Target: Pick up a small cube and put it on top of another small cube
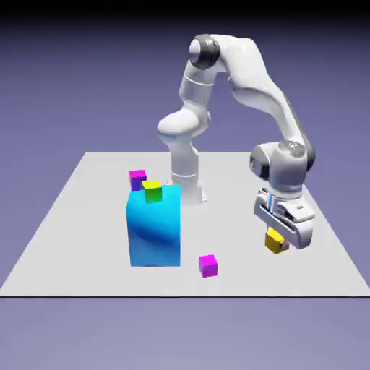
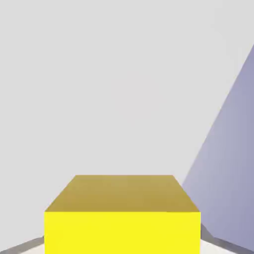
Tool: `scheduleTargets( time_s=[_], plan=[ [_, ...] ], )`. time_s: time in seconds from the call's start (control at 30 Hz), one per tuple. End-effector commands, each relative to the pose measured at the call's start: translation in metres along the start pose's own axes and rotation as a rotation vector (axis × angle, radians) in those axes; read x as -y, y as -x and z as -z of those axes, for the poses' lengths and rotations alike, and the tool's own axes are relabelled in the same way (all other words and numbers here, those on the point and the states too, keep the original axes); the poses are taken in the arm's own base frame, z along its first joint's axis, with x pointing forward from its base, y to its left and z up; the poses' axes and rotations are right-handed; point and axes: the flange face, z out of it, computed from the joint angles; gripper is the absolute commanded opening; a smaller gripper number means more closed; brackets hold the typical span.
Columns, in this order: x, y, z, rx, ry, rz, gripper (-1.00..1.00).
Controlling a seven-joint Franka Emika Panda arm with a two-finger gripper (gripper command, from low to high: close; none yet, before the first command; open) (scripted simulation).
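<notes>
The small all-yellow cube (image 1: 273,241) sits between the fingers of my gripper (image 1: 279,244), near the table's right side in the exterior view. The gripper is shut on it. Whether the cube rests on the table or hangs just above it, I cannot tell. In the hand view the cube (image 2: 122,218) fills the bottom middle, its golden side facing up the picture. Only thin grey slivers of the fingers (image 2: 24,245) show beside it. A magenta cube (image 1: 208,266) lies to the exterior view's left of the gripper, near the front edge.
A tall blue block (image 1: 154,225) stands left of centre, with a green yellow-topped cube (image 1: 152,191) at its top back edge and another magenta cube (image 1: 137,177) behind. The table's right edge (image 1: 329,231) runs close to the gripper.
</notes>
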Motion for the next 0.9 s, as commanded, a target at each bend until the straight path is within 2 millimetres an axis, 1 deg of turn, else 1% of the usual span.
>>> scheduleTargets(
  time_s=[0.0, 0.17, 0.3, 0.47, 0.63, 0.73, 0.8, 0.87],
  plan=[
    [-0.004, 0.015, 0.011, -0.006, -0.002, 0.019, -1.0],
    [-0.014, 0.091, 0.06, -0.028, -0.004, 0.118, -1.0],
    [-0.01, 0.153, 0.095, -0.036, 0.007, 0.197, -1.0],
    [0.008, 0.228, 0.133, -0.027, 0.032, 0.294, -1.0],
    [0.04, 0.298, 0.162, 0.007, 0.06, 0.383, -1.0],
    [0.065, 0.335, 0.176, 0.039, 0.074, 0.432, -1.0],
    [0.067, 0.338, 0.177, 0.042, 0.075, 0.436, -1.0],
    [0.063, 0.339, 0.148, 0.043, 0.075, 0.436, -1.0]
  ],
)
